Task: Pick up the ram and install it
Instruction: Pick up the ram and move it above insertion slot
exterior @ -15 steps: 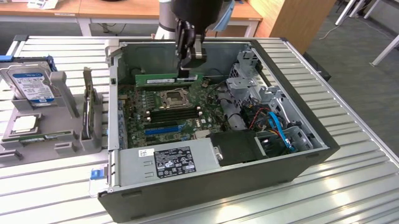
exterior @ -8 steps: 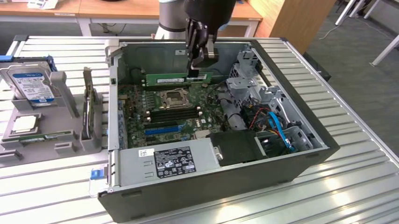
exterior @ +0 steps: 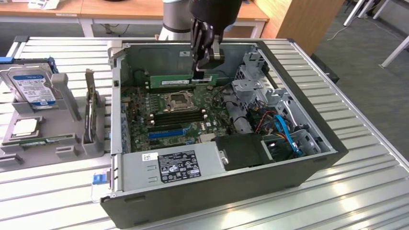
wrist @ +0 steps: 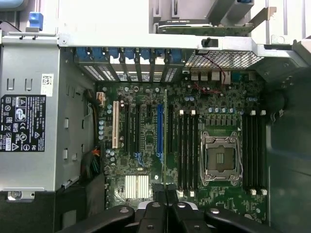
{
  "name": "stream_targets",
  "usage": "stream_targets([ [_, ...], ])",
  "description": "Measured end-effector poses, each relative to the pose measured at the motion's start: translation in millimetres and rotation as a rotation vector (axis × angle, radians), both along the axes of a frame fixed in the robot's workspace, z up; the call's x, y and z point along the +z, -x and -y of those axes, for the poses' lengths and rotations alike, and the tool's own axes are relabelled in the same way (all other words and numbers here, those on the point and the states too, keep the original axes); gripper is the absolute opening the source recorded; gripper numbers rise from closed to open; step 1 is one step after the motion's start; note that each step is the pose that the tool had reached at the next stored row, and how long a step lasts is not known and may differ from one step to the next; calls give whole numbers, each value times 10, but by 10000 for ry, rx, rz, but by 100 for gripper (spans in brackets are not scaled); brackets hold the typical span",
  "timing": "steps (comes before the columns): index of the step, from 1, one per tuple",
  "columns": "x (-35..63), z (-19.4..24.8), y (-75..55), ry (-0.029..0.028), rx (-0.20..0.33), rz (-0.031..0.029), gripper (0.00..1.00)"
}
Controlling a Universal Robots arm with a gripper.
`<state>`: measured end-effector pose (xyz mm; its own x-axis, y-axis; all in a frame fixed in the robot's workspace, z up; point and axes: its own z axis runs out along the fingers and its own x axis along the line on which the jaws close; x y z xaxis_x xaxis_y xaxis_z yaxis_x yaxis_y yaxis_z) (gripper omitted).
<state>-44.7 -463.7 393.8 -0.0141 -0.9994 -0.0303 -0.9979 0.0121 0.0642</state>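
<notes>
The ram (exterior: 172, 80), a long thin green stick, hangs level over the far part of the open computer case (exterior: 319, 158), above the motherboard (exterior: 172, 122). My gripper (exterior: 201, 72) is shut on the ram's upper edge near one end. In the wrist view the ram (wrist: 165, 141) shows edge-on as a thin line running out from between my black fingers (wrist: 154, 213). It lies beside the black memory slots (wrist: 187, 145), roughly parallel to them. The CPU socket (wrist: 221, 158) sits between those slots and a second bank of slots (wrist: 255, 145). The ram hangs above the board, not seated in any slot.
A grey parts tray (exterior: 19, 158) at the exterior view's left holds a hard drive (exterior: 32, 86), a square processor chip (exterior: 26, 127) and an upright card (exterior: 93, 103). Inside the case are the power supply (exterior: 172, 165), a drive cage (exterior: 255, 91) and blue cables (exterior: 286, 132).
</notes>
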Motion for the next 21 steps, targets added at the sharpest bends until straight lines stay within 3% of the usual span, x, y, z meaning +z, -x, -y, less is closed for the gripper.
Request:
stream_targets([
  [13,-24,-246,-1,-20,2,0,11],
  [14,-34,-357,-1,-25,3,0,11],
  [15,-38,-421,-1,-26,2,0,11],
  [21,-38,-422,-75,-25,3,-1,11],
])
